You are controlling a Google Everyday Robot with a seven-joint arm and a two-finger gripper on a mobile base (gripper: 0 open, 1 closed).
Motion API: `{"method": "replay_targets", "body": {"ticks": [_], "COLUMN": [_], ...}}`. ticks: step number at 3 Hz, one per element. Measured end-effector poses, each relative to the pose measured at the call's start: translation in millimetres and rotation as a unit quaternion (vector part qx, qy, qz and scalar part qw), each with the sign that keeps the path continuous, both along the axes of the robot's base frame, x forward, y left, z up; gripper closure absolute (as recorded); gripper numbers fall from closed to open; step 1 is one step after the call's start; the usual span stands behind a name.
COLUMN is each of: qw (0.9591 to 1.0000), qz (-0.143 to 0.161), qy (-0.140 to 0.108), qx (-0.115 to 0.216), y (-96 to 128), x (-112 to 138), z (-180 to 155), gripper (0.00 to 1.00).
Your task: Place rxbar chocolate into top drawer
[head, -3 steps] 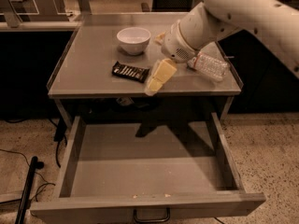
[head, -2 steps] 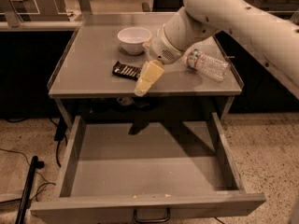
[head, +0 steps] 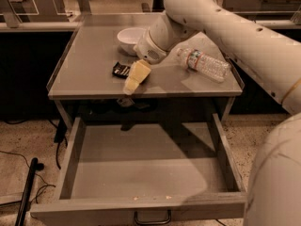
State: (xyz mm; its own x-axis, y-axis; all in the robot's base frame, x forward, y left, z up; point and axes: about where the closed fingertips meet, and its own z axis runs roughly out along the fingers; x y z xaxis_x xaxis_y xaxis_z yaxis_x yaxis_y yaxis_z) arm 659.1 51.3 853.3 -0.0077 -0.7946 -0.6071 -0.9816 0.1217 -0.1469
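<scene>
The rxbar chocolate (head: 120, 70), a small flat bar in a black wrapper, lies on the grey tabletop (head: 94, 60) near its front edge. Its right end is hidden by my gripper. My gripper (head: 134, 79) is cream-coloured and points down and to the left. It is directly over the bar's right end, at the table's front edge. The top drawer (head: 150, 168) is pulled wide open below the table and holds nothing. Its dark loop handle (head: 153, 218) shows at the bottom edge.
A white bowl (head: 130, 37) stands behind the bar. A clear plastic water bottle (head: 205, 64) lies on its side at the table's right. My white arm (head: 225, 36) crosses from the right. Cables and a dark pole (head: 28, 192) lie on the floor at left.
My arm has swung to the left, carrying the gripper from beside the bar's right end to over it. The bar, bowl, bottle and drawer have not moved.
</scene>
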Motion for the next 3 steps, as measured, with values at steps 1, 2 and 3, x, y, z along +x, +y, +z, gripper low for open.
{"method": "replay_targets", "body": {"ticks": [1, 2, 3], "qw": [0.9999, 0.9997, 0.9993], "qz": [-0.007, -0.016, -0.022], "qy": [0.007, 0.018, 0.031], "qx": [-0.001, -0.002, -0.003], "y": [4.4, 5.5, 8.6], "x": [11.6, 20.0, 25.0], "z": [-6.2, -15.4, -26.1], "gripper": [0.0, 0.0, 0.0]}}
